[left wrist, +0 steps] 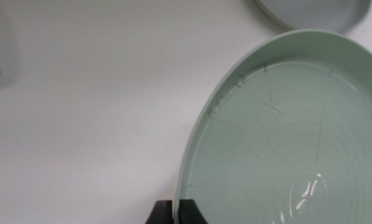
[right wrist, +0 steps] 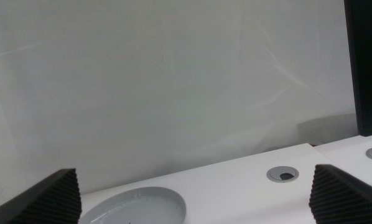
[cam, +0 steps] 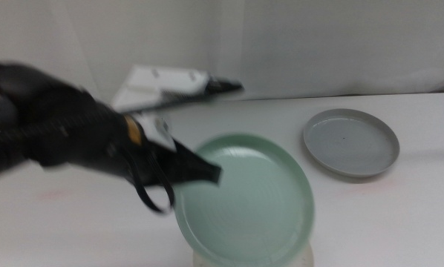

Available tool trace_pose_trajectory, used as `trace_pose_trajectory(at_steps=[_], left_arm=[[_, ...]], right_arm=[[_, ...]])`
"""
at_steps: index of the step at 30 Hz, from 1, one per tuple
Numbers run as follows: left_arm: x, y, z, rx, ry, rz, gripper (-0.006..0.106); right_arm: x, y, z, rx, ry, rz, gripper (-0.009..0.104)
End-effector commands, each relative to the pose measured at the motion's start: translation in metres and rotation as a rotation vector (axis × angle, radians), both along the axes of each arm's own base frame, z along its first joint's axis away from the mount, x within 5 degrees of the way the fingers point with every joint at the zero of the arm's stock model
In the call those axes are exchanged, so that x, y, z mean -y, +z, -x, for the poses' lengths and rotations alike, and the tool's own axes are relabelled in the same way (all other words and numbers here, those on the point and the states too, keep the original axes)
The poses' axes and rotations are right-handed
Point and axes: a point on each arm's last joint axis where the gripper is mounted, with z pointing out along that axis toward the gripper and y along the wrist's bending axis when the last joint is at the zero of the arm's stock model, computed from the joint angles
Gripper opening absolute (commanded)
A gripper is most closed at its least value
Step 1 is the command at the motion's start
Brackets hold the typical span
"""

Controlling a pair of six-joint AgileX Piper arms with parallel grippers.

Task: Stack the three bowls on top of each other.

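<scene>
In the middle view my left gripper point(cam: 207, 172) has its fingers closed on the rim of the mint green bowl point(cam: 248, 199), lifted over the white bowl point(cam: 305, 259); its wrist view hides that one. The light grey bowl point(cam: 351, 142) sits on the bench point(cam: 73, 222) well beyond. My right gripper point(right wrist: 195, 199) waits with fingers wide open, nothing between them.

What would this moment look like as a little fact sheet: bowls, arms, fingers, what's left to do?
mint green bowl: held tilted by its rim, above the white bowl, whose edge peeks out below
light grey bowl: alone on the table, to the right, apart
left gripper: fingers shut on the green rim
right gripper: waiting, fingers open, holding nothing
left to do: green bowl not set down; grey unstacked
</scene>
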Motion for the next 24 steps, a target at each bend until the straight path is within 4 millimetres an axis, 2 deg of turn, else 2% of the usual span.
trace_pose_trajectory(at_steps=[1,8,16,24], left_arm=[[0.011,-0.016,0.009,-0.017,-0.005,0.027,-0.003],[0.015,-0.062,0.022,-0.084,0.007,0.008,-0.003],[0.024,-0.096,0.011,-0.119,0.032,-0.006,-0.003],[0.027,-0.121,0.007,-0.178,0.036,-0.055,-0.003]], right_arm=[[0.0,-0.012,-0.001,-0.025,-0.006,0.006,0.103],[0.0,-0.012,-0.001,-0.025,-0.006,0.006,0.103],[0.0,-0.012,-0.001,-0.025,-0.006,0.006,0.103],[0.0,-0.012,-0.001,-0.025,-0.006,0.006,0.103]])
